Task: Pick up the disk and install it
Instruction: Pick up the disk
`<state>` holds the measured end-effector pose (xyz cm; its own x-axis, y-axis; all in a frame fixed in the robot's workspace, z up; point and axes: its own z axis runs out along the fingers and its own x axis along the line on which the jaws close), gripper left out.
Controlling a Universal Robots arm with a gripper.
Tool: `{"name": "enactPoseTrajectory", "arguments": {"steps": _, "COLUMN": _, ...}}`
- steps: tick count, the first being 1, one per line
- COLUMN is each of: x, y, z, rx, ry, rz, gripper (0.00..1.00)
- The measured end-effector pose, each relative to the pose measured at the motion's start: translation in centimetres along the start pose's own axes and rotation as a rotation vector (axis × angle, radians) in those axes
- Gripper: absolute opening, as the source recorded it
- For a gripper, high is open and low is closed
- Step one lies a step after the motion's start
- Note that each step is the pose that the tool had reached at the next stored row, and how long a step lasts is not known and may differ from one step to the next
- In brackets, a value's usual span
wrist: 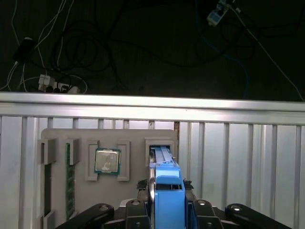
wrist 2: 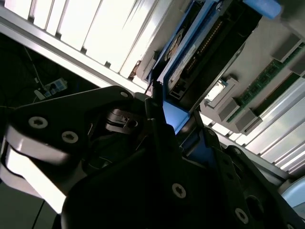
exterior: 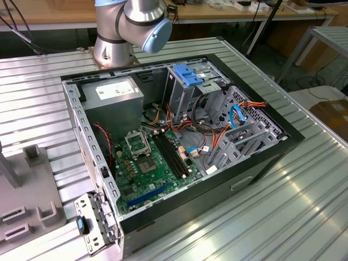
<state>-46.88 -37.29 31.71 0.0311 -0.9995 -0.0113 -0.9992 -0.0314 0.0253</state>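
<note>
gripper [wrist: 167,187] closed narrow on the flat grey-metal disk [wrist: 165,164], bright blue plastic carrier rails between its jaws. likely stiff, weighty, shock-sensitive; rails look safest to grip.

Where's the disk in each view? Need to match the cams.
Exterior view: find the grey tray at the exterior view's left, beside the open case.
First wrist view: the disk stands edge-on at the grey tray's slot, gripper shut on it.
Second wrist view: the disk is edge-on, blue rail showing, by the grey tray.
Shared landmark: the ribbed metal table.
</note>
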Motion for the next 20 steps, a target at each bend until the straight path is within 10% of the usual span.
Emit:
{"name": "enactPoseTrajectory", "arguments": {"steps": 8, "x": -0.02, "y": 0.04, "z": -1.38, "rx": 0.0001, "ry": 0.0, "rz": 0.0, "gripper": 0.37}}
{"name": "enactPoseTrajectory", "arguments": {"steps": 13, "x": -0.05, "y": 0.11, "z": -4.24, "rx": 0.0, "ry": 0.0, "rz": 0.001, "gripper": 0.37}}
{"name": "enactPoseTrajectory", "arguments": {"steps": 20, "x": -0.05, "y": 0.12, "z": -4.57, "rx": -0.0006, "ry": 0.0003, "rz": 0.001, "gripper": 0.37}}
